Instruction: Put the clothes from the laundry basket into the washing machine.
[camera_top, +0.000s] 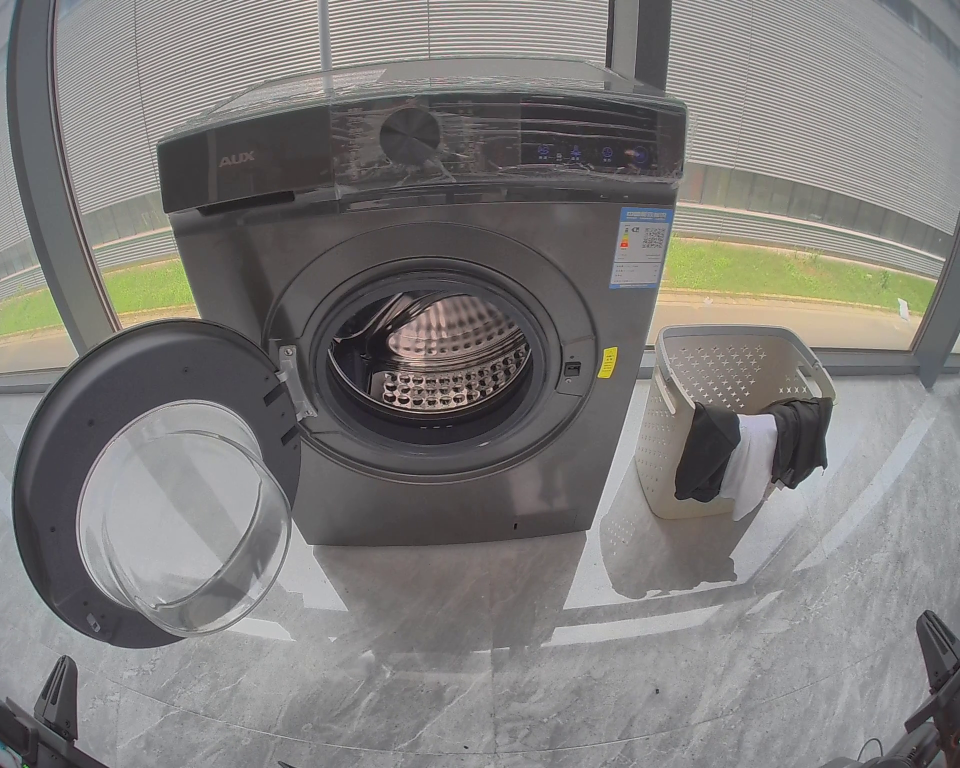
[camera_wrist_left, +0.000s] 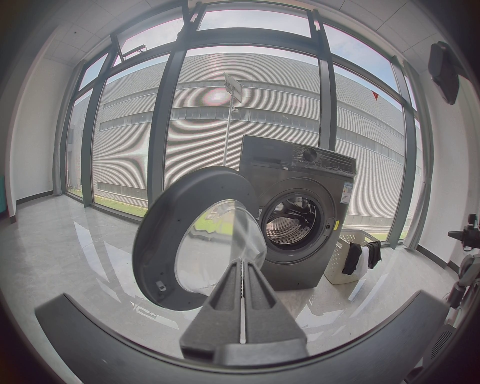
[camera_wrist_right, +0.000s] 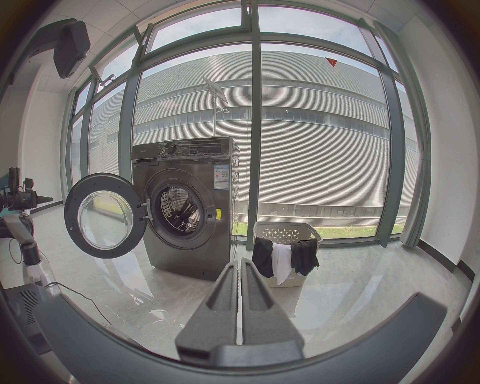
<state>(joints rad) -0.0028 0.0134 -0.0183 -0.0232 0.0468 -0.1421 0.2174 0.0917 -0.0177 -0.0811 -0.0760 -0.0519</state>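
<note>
Black and white clothes (camera_top: 752, 455) hang over basket (camera_top: 730, 370) rim beside washer (camera_top: 450, 500), likely easy pickup. Door (camera_top: 150, 480) wide open, drum ready for loading. Left gripper (camera_wrist_left: 242, 265), right gripper (camera_wrist_right: 239, 262) closed tight, empty, well apart from basket.

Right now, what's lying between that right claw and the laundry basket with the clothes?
Nothing: bare grey floor lies between the right gripper and the laundry basket, as the right wrist view shows.
</note>
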